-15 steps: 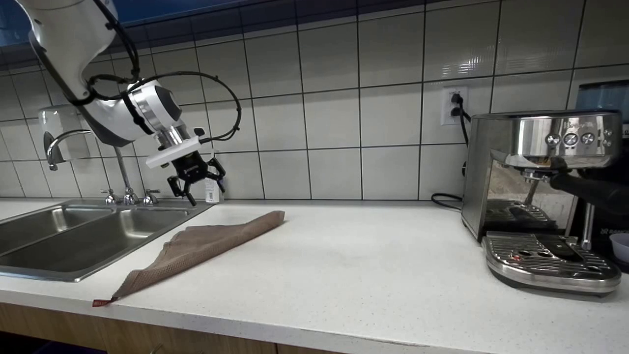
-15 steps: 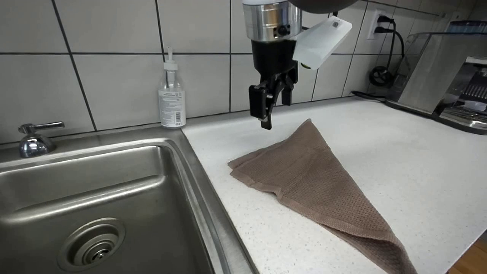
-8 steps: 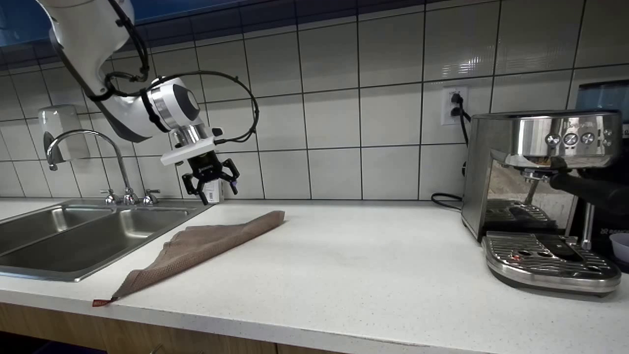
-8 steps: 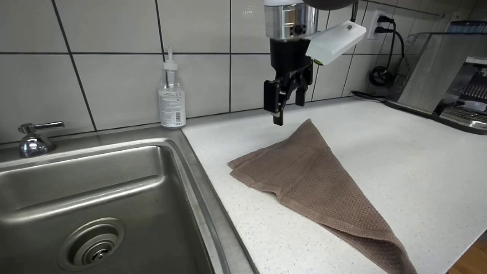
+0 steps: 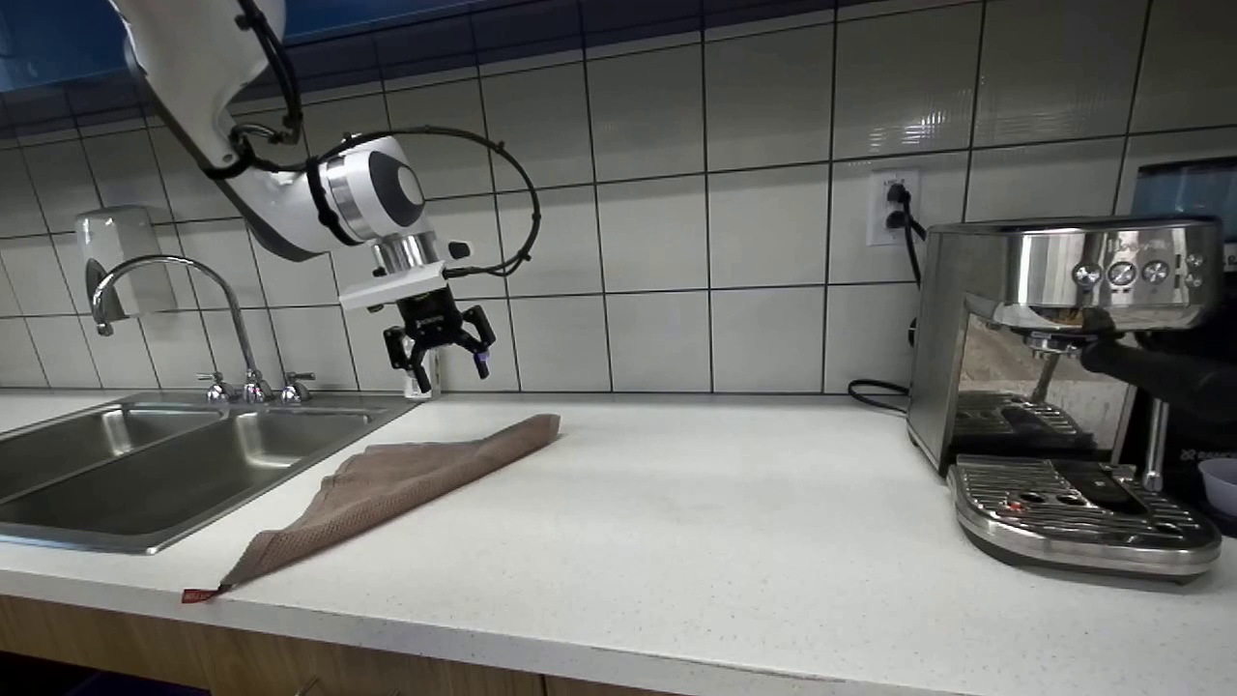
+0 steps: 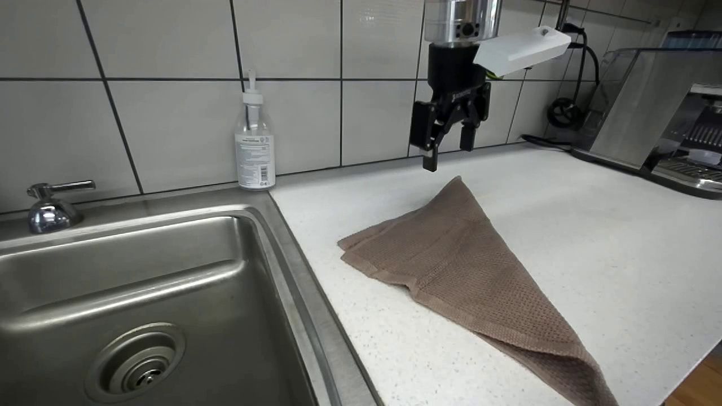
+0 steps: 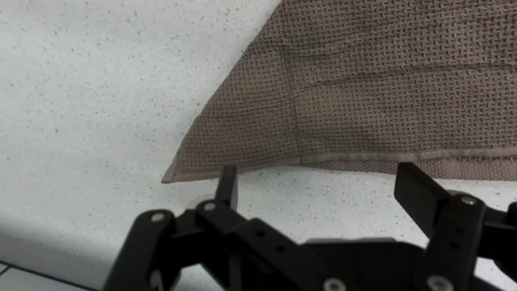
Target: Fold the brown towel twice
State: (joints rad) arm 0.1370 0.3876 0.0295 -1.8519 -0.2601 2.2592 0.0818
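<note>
Behind a speckled countertop (image 5: 725,522), along its back edge, runs a tiled wall (image 5: 647,232). Slantwise on the counter lies the brown towel (image 6: 468,265), roughly triangular, a second layer showing underneath, one tip toward the back edge, its red tag (image 5: 200,595) at the front edge. Near the back edge hangs the gripper (image 5: 452,379), clear of the towel, fingers spread wide. Just beside the towel is a steel sink (image 6: 299,282), a pump bottle (image 6: 255,160) at its back corner. Well apart, toward the right end, sits a coffee machine (image 5: 1024,367).
</note>
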